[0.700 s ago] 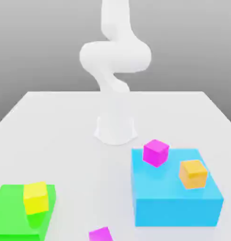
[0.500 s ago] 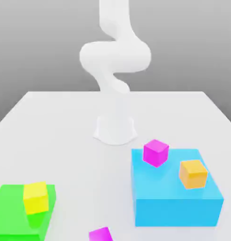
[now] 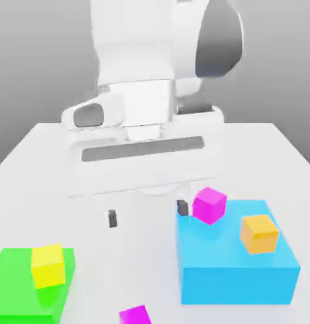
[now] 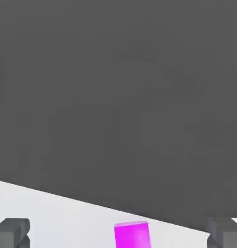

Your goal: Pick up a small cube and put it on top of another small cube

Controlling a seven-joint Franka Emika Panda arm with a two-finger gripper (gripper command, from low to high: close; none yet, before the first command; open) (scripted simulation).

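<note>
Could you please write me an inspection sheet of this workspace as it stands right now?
Surface: white table, flat, ending against a grey backdrop.
Job's things: one small magenta cube at the back corner of the big blue block; second small magenta cube on the table at the exterior view's near edge, partly cut off.
Clutter: orange cube on the blue block; yellow cube on the green block.
Grippers: gripper high over the table beside the blue block, jaws apart, nothing between them.
Cables: nothing seen.
Surroundings: plain grey background, nothing else seen.
</note>
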